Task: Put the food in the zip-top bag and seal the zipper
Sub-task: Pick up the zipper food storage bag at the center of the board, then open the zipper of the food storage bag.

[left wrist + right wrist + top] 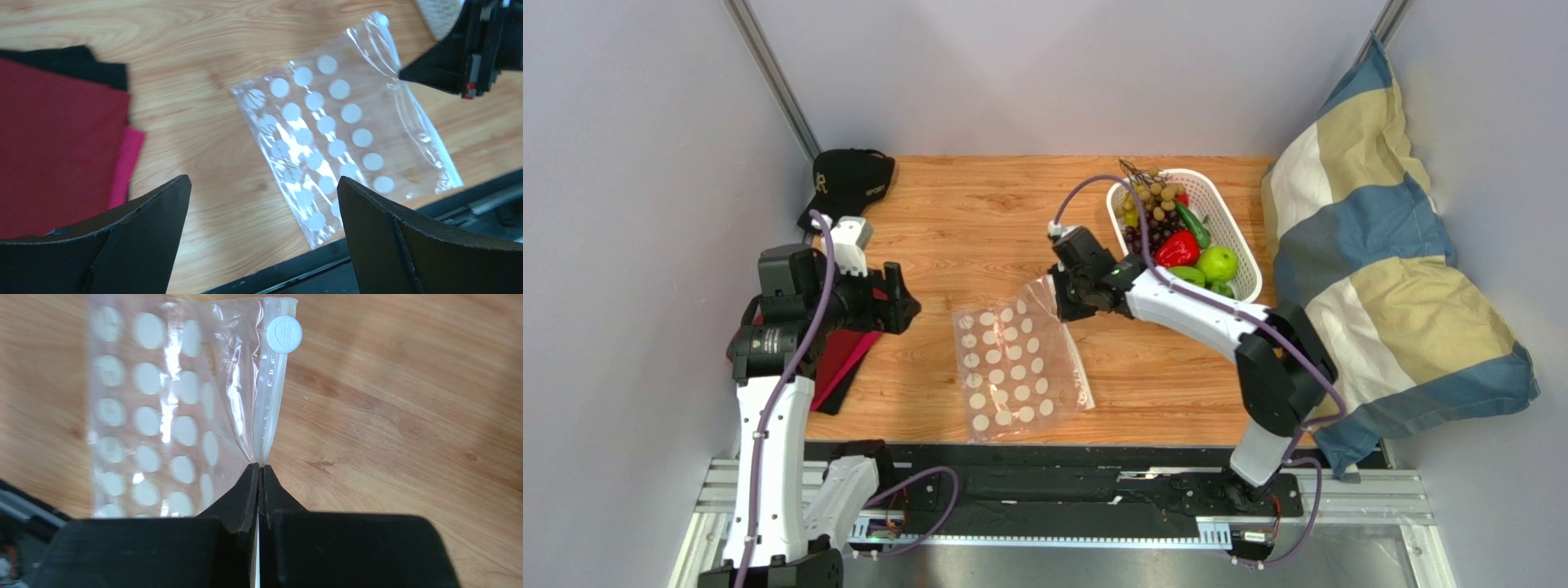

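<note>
The zip-top bag [1020,361] is partly lifted off the wooden table, clear with white dots; it also shows in the left wrist view [337,131] and the right wrist view [153,416]. My right gripper [1060,298] is shut on the bag's zipper strip [270,398] at its far edge, jaws pressed together [260,471]. A white round tab [283,333] sits at the strip's end. My left gripper [906,306] is open and empty, left of the bag, fingers [153,208] wide apart above the table. The food [1179,233], grapes, red pepper and green pieces, lies in a white basket [1244,251].
A red cloth [844,361] lies at the left under my left arm, also in the left wrist view [55,141]. A black cap [852,175] sits at the back left. A striped pillow [1382,270] fills the right side.
</note>
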Tool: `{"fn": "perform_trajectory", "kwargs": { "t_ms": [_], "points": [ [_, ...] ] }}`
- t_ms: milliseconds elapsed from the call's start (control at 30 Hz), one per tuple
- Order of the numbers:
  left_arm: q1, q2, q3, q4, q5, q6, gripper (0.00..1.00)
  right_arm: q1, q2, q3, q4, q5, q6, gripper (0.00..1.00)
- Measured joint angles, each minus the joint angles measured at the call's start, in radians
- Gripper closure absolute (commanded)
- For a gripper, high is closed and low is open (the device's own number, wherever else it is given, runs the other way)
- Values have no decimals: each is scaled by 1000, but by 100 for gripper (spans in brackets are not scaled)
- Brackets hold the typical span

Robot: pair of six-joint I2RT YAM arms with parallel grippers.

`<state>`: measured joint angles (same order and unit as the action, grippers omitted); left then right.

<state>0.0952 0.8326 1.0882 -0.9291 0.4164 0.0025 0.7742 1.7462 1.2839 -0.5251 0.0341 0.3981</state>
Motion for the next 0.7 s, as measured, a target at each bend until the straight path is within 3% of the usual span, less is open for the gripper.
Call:
{"fn": "perform_trajectory", "kwargs": {
  "t_ms": [133,433,700],
  "points": [
    [-148,35,-40,98,52,-92,9,-21,-97,35,-8,-44,64,100],
    [-349,201,-84,306,80,-332,41,-13,-113,125,-90,-88,262,100],
    [-500,359,-89,497,80,-453,42,-13,-82,252,-197,-61,367,100]
  ]
}}
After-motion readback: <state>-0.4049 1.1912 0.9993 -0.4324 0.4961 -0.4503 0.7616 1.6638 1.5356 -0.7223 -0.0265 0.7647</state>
